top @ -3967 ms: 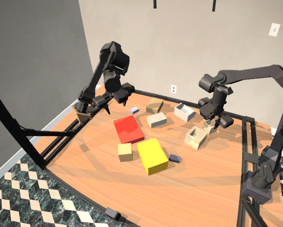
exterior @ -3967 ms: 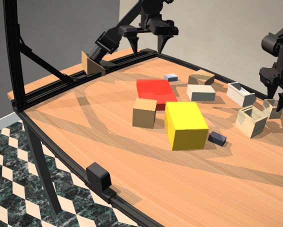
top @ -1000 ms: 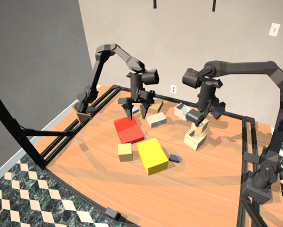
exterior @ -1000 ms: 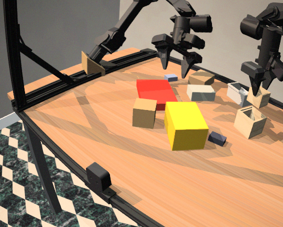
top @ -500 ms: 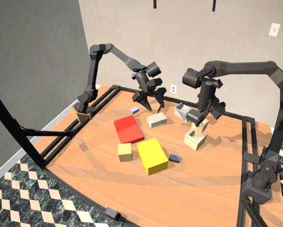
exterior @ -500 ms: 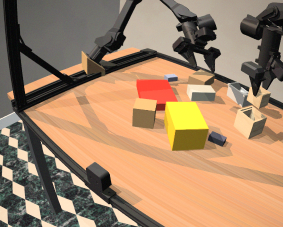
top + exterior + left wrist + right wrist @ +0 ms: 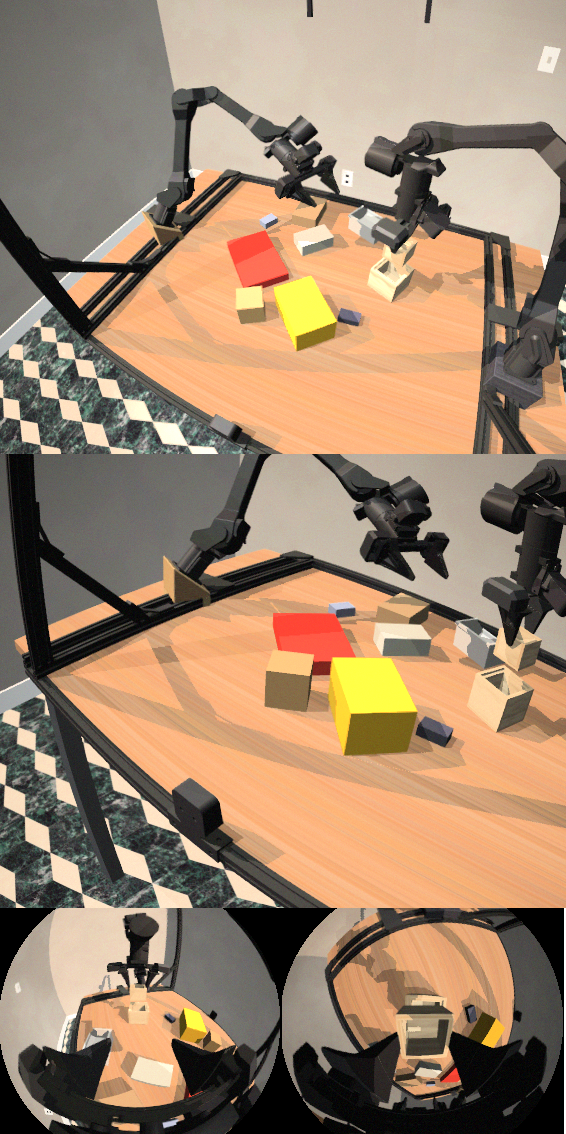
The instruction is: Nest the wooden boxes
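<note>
A pale wooden box stands open side up on the table. A second rim shows inside its mouth, so a smaller box seems nested in it. My right gripper is shut on another pale wooden box. The held box hangs close to the standing one, its mouth facing the right wrist camera; whether they touch is unclear. My left gripper is open and empty, high above the back of the table.
A grey-white open box lies beside the held box. Nearby are a whitish block, a tan wedge and a dark small block. Farther off are a yellow block, a red slab and a tan cube.
</note>
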